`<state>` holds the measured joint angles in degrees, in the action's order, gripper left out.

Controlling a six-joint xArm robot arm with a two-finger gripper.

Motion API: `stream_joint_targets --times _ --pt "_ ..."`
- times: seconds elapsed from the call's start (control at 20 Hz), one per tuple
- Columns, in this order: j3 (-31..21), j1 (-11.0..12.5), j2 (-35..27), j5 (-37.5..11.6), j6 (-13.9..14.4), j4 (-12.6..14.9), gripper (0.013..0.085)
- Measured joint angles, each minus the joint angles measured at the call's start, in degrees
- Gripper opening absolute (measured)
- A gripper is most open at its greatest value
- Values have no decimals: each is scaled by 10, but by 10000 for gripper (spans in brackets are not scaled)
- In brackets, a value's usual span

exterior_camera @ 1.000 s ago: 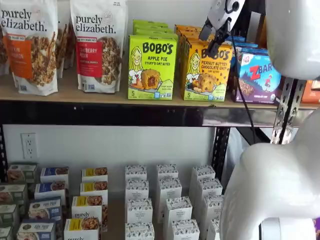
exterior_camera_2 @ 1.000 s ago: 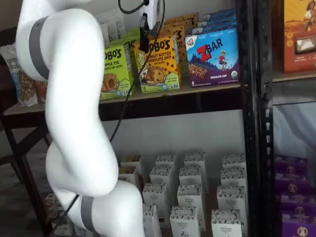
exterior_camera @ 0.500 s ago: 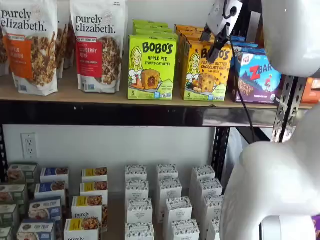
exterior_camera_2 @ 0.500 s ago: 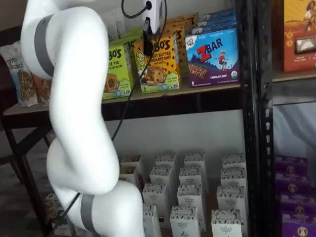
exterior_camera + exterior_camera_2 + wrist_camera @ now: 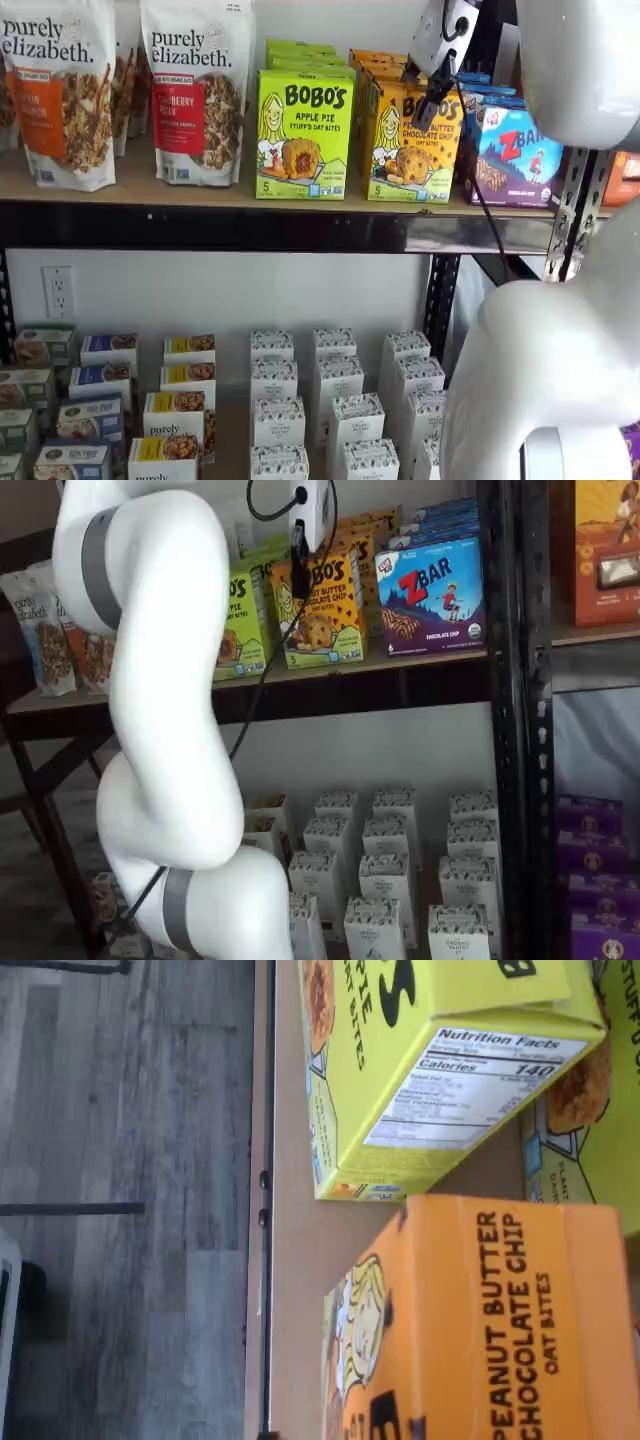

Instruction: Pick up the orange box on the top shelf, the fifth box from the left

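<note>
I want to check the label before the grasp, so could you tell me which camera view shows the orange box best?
A shelf view shows the orange box best: its whole front faces the camera, only the gripper overlapping its upper corner. In the other shelf view it appears at an angle, behind the black fingers. The wrist view shows only part, very close.

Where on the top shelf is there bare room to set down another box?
On the top shelf, a bare strip of board lies in front of the granola bags, and a narrow gap separates the green box from the orange box. From there to the blue box it is crowded, with the tool in front.
</note>
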<state>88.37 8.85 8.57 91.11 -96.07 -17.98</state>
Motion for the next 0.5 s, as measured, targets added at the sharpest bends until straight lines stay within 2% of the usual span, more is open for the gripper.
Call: stream_joint_targets --times 0.5 --pt "21 2 -13 25 2 -8 850"
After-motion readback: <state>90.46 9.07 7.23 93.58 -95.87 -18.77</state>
